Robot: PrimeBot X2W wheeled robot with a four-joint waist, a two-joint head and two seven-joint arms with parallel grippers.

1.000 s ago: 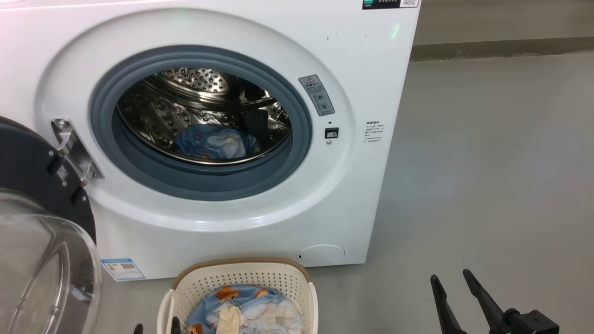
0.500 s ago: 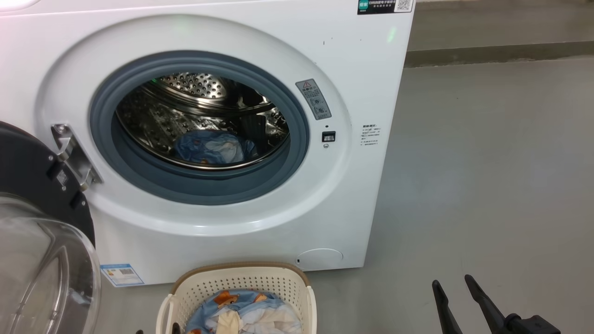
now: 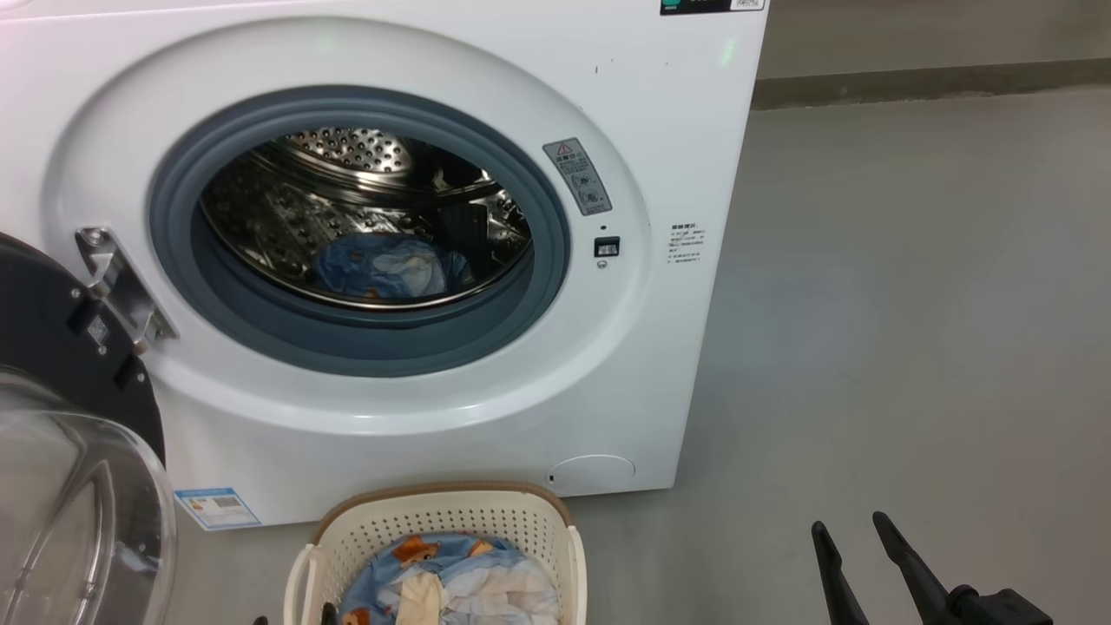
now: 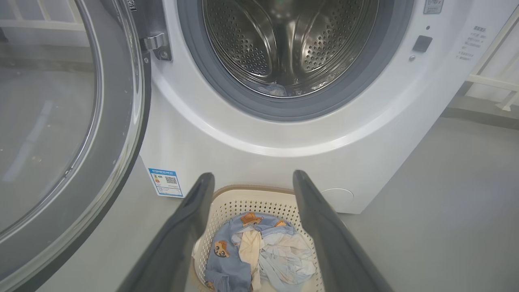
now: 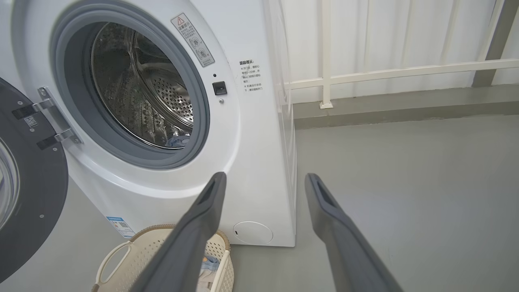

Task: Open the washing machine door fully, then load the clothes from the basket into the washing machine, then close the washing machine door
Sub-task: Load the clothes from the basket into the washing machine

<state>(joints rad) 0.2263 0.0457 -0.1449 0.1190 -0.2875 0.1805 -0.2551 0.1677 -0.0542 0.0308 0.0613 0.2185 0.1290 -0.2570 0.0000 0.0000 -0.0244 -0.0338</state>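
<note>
On the grey floor (image 3: 911,304), just before the white front-loading washing machine (image 3: 660,130), the cream perforated plastic basket (image 4: 243,202) of blue bear-print clothes (image 4: 267,251) lies straight ahead of the left gripper (image 4: 253,175), spread wide and empty (the right gripper (image 3: 851,525), equally wide, stands well aside).

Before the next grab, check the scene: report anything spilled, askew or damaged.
Nothing stands out. The washing machine door hangs open on its hinge, the basket stands upright before the washing machine with the clothes inside it, and a blue piece lies in the drum.
</note>
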